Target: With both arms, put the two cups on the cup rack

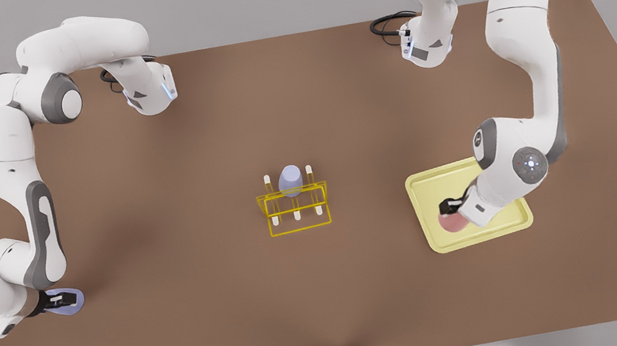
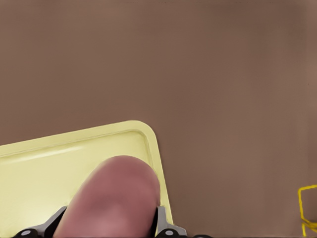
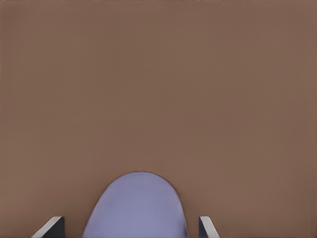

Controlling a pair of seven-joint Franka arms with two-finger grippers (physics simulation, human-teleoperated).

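Nearest, right gripper at table's edge on front view's left, fingers flanking lavender cup, gaps visible both sides. Left gripper over yellow tray, clamped on pink cup. Farther, cup rack mid-table, another lavender cup on back peg.

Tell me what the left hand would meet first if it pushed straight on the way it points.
The pink cup already sits between the left hand's fingers. Beyond it, the tray's raised rim probably comes first, then bare table; depth is unclear.
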